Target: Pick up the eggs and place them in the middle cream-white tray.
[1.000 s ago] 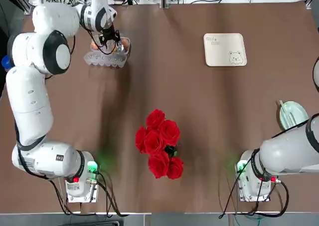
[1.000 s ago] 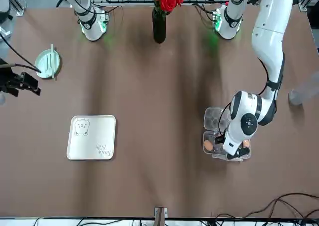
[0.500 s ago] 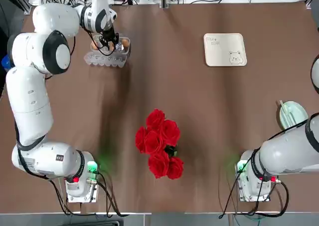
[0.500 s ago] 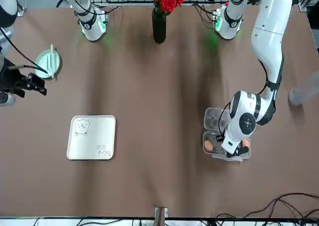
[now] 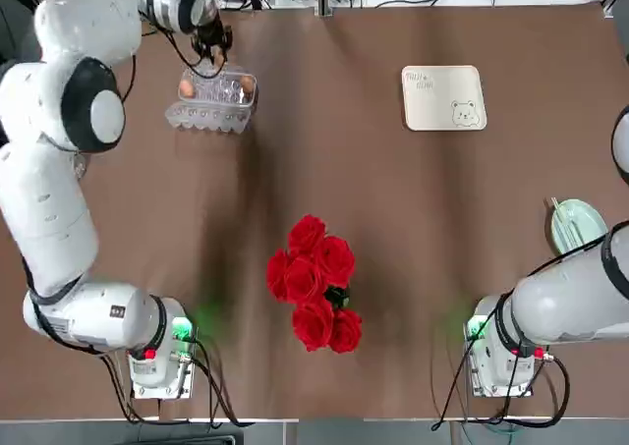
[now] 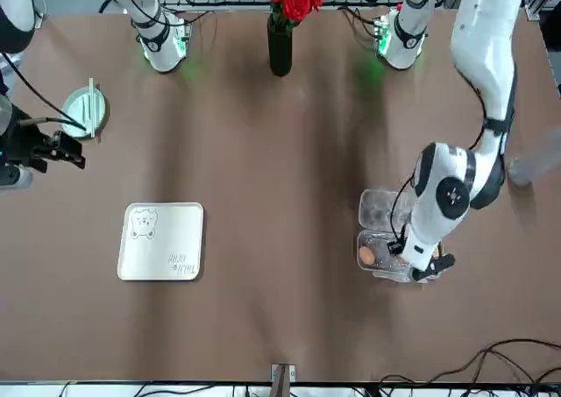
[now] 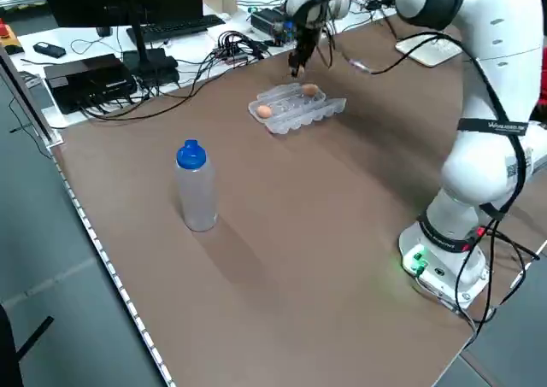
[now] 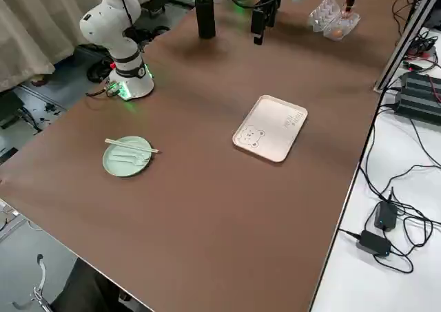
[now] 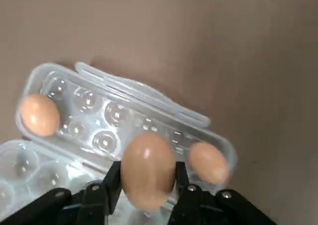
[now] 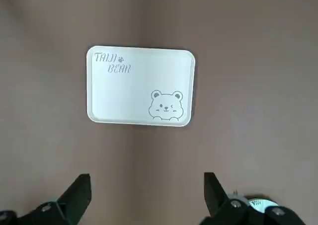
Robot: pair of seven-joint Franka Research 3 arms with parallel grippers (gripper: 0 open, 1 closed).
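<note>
Gripping one egg [image 9: 148, 158] seems to come first, and the left gripper [image 9: 149, 178], above the carton at the far left of the table, has its two fingers clamped on that egg's opposite sides. The hold looks chosen so the curved shell is pinned across its narrower width, its long axis running between the pads; too light a squeeze could let it slip, too hard a one could crack it.

Two more eggs, one [image 9: 39, 114] near one end of the carton [image 9: 94, 156] and one [image 9: 208, 163] near the other, sit in the clear plastic, which probably keeps them from rolling. The tray [image 5: 444, 98] lies flat and bare, well apart to the right of the carton. It has little to stop a round thing, so the egg likely needs a low, gentle release there.

The right gripper [image 10: 148, 178] is idle on the right side of the table, its fingers wide apart with nothing between them, leaving the tray's top free. The dish [image 5: 580, 226] is off to the right, and the roses [image 5: 310, 278] stand nearer the robot, both apart from the likely path from carton to tray.
</note>
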